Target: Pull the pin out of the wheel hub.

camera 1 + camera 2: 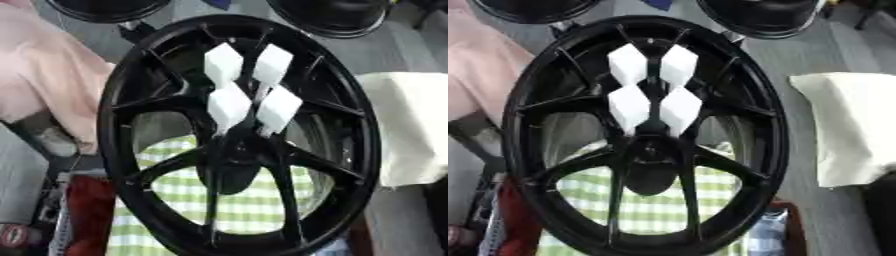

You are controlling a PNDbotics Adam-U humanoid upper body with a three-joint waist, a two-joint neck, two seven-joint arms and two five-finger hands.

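A black spoked wheel hub stands tilted and fills the middle of both views. Several white block-headed pins are stuck around its centre, two above and two below. Each tapers to a thin stem that goes into the hub's middle. Neither of my hands shows in either view, and nothing touches the pins.
A green and white checked cloth lies under the hub. A pink cloth is at the left and a cream cloth at the right. Two more dark wheels sit at the far edge. A red object is at the lower left.
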